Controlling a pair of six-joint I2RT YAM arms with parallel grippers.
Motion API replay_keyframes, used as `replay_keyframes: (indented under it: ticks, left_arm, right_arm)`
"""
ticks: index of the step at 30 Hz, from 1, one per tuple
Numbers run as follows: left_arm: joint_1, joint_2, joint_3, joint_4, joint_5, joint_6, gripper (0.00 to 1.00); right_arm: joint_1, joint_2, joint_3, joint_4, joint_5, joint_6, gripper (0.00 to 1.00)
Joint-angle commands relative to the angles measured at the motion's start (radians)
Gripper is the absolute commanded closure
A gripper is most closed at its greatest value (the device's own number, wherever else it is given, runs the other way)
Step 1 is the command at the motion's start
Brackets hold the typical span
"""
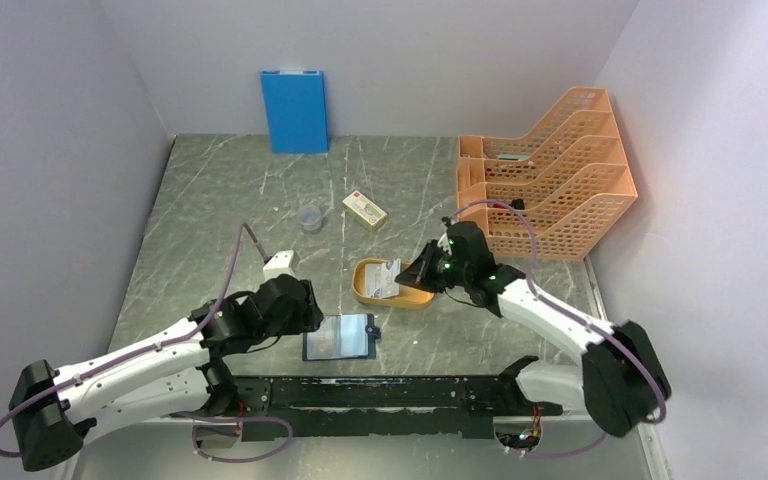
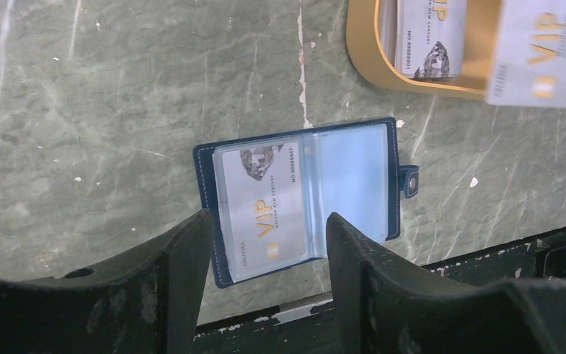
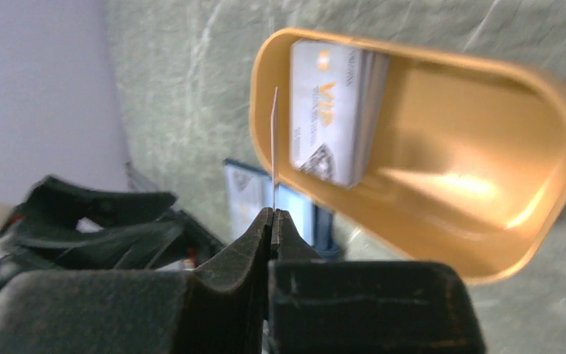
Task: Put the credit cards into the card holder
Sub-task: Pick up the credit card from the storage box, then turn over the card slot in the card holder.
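Clenched on a single credit card with the right tool, jaws pressed flat on its lower edge, the plastic standing edge-on in the right wrist view and held up in front of the orange tray. Leaning inside that tray, a small stack of cards yet to be fetched. Lying open and flat on the worktop, the card holder: toward the arm bases and to the left of the right tool, near the tray but apart from it. Long axis running across the worktop from left to right, with the snap tab on the end facing the right arm. In the left-hand sleeve, one stored card; on the tab side, a pale blue sleeve that looks vacant. Poised at the holder's left end with the left tool, fingers spread wide, grasping nothing; not touching the worktop. Nearer to the holder on the left side, then, but carrying the card on the right. Judged from this: calls for a short carry toward the near left, plus a turn from upright to flat to meet the sleeve mouth, whose opening side cannot be made out. Likely snags: a thin sleeve lying shut, and a holder that slides unless pinned by the left tool.
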Motion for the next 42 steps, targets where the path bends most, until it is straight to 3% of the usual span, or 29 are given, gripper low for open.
replay_keyframes:
  ticks: [1,6,12,16,26,28,30,33,38,42]
  left_arm:
    - [-0.002,-0.026,0.044,-0.048,-0.057,-0.006,0.38]
    - [-0.001,-0.048,0.070,-0.093,-0.117,-0.035,0.38]
    - [-0.002,-0.073,0.089,-0.112,-0.129,-0.060,0.38]
    - [-0.001,-0.112,0.066,-0.125,-0.127,-0.082,0.39]
    - [-0.001,-0.151,0.041,-0.120,-0.083,-0.039,0.39]
    - [-0.001,-0.139,0.036,-0.098,-0.055,-0.010,0.38]
    - [-0.001,-0.131,0.025,-0.049,0.001,0.036,0.39]
    - [-0.002,-0.133,-0.009,0.049,0.102,0.089,0.37]
    - [-0.013,-0.129,-0.084,0.173,0.202,0.076,0.33]
    - [-0.058,-0.092,-0.108,0.271,0.219,0.055,0.26]
  right_arm:
    - [-0.017,-0.168,0.045,-0.200,-0.074,0.199,1.00]
    - [-0.062,-0.262,0.072,-0.298,-0.194,0.450,1.00]
    - [-0.069,-0.439,0.043,-0.339,-0.197,0.714,1.00]
    - [-0.075,-0.484,0.025,-0.316,-0.201,0.763,1.00]
    - [-0.076,-0.412,0.103,-0.318,-0.244,0.590,1.00]
    - [-0.073,-0.381,0.146,-0.335,-0.236,0.426,1.00]
    - [-0.062,-0.343,0.231,-0.491,-0.167,0.257,1.00]
    - [-0.046,-0.350,0.255,-0.514,-0.147,0.055,1.00]
    - [0.093,-0.447,0.176,-0.558,0.072,-0.175,1.00]
    - [0.188,-0.536,-0.025,-0.445,0.097,-0.160,1.00]
